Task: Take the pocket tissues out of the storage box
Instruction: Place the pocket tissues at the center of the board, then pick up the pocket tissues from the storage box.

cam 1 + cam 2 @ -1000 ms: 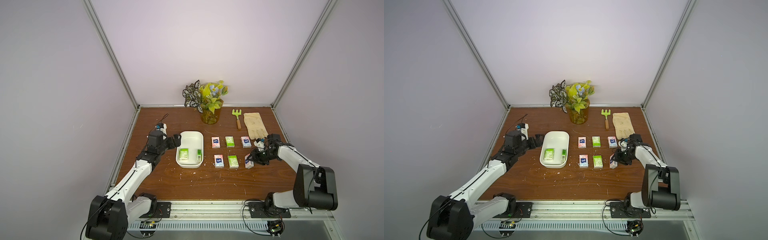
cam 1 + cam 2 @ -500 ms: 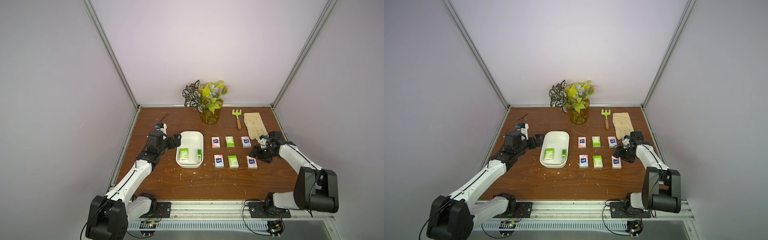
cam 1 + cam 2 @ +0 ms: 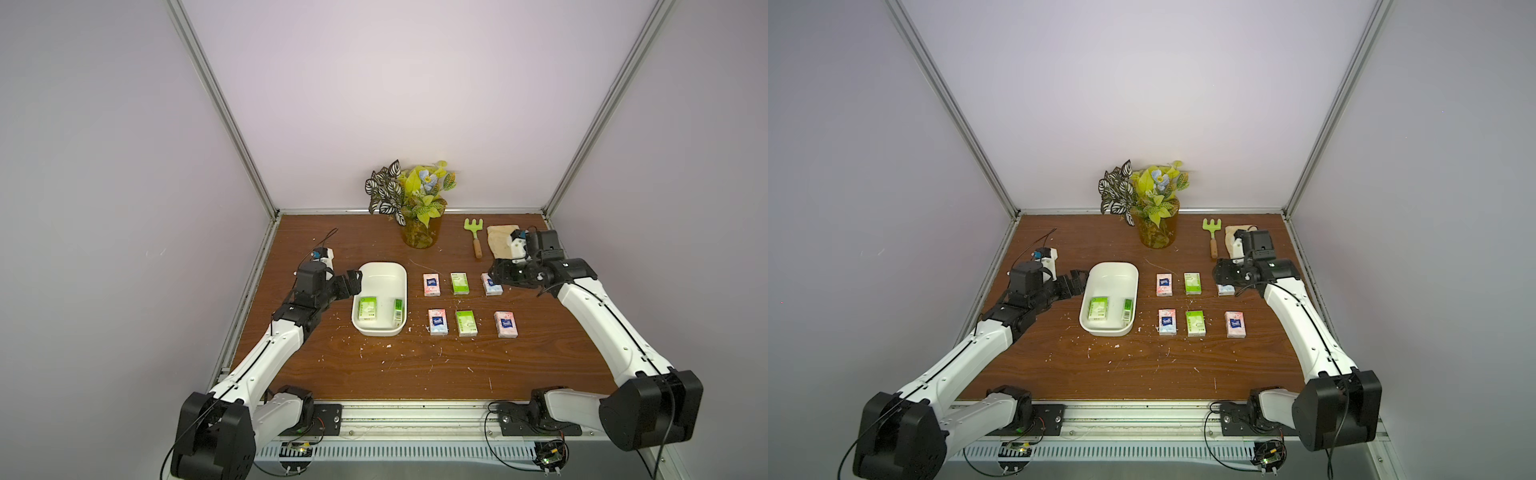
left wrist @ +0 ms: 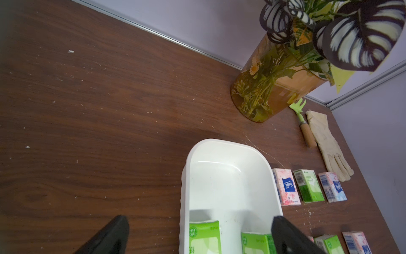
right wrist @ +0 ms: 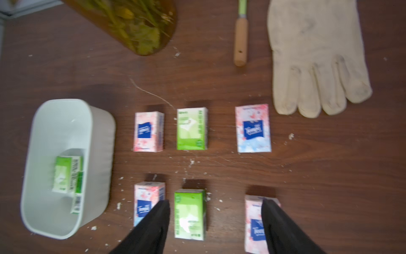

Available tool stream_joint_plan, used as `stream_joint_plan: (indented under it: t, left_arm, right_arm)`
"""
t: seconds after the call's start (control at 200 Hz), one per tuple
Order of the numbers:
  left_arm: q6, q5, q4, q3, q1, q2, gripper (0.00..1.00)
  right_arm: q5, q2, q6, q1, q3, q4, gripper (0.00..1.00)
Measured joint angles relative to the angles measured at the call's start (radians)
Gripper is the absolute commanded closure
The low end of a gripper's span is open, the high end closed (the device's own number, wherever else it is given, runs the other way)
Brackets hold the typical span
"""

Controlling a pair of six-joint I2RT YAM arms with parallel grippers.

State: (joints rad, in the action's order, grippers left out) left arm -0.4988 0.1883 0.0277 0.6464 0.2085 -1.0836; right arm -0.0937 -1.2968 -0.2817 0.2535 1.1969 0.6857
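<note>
Arms (image 3: 266,353) stretch well above the table, left jaws and right jaws apart, empty; storage box (image 3: 384,282) sits beside left jaws, lengthwise front-to-back.

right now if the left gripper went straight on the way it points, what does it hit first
Probably the storage box: the open left gripper sits at its rim, pointing across it. Height is unclear, so it may clear the rim and meet the flat green packet inside instead.

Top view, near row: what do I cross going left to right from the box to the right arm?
storage box → first pink packet → green packet → second pink packet → right arm
</note>
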Motion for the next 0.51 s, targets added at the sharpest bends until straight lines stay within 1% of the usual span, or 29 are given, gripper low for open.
stream_joint_plan:
  t: [0.11,0.155,0.245,0.375,0.505]
  left_arm:
    - [0.002,0.018,0.016,-0.003,0.000,0.009,0.07]
    - [0.003,0.026,0.025,-0.007,0.000,0.014,0.08]
    - [0.005,0.035,0.040,-0.022,0.000,0.023,0.10]
    - [0.010,0.037,0.062,-0.055,0.000,0.043,0.12]
    - [0.009,0.046,0.070,-0.085,-0.001,0.063,0.14]
  right_arm:
    - [0.020,-0.057,-0.061,0.153,0.065,-0.017,0.29]
    - [0.023,-0.088,-0.090,0.210,0.082,-0.029,0.31]
    - [0.032,-0.159,-0.156,0.313,0.121,-0.048,0.32]
    - [0.040,-0.283,-0.232,0.438,0.216,-0.053,0.31]
    - [0.051,-0.423,-0.292,0.543,0.359,-0.026,0.30]
